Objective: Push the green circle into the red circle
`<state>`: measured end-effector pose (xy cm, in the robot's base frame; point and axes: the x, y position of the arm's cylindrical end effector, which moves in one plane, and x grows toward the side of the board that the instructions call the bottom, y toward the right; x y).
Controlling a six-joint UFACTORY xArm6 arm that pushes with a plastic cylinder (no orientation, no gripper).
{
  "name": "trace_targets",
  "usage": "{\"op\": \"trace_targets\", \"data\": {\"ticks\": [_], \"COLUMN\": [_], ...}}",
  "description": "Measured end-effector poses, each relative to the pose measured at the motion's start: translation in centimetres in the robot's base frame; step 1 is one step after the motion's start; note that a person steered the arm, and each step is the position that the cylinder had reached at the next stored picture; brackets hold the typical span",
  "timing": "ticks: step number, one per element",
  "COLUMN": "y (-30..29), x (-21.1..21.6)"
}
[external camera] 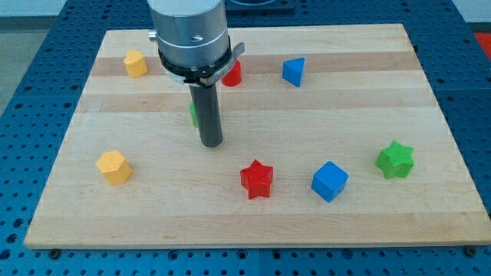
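The green circle (pixel 194 113) is mostly hidden behind my rod; only a green sliver shows at the rod's left side. My tip (pixel 211 142) rests on the board just below and to the right of it, close against it. The red circle (pixel 233 73) sits toward the view's top, up and to the right of the green circle, partly covered by the arm's body.
A yellow block (pixel 135 63) lies at the top left and another yellow block (pixel 113 166) at the lower left. A blue triangular block (pixel 292 71) is right of the red circle. A red star (pixel 256 179), a blue cube (pixel 330 181) and a green star (pixel 395 159) lie along the lower right.
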<state>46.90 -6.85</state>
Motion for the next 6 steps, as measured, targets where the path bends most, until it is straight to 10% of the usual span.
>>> {"op": "trace_targets", "data": {"ticks": [2,6], "y": [-9.1,-3.7], "x": [-0.3,-5.6]}}
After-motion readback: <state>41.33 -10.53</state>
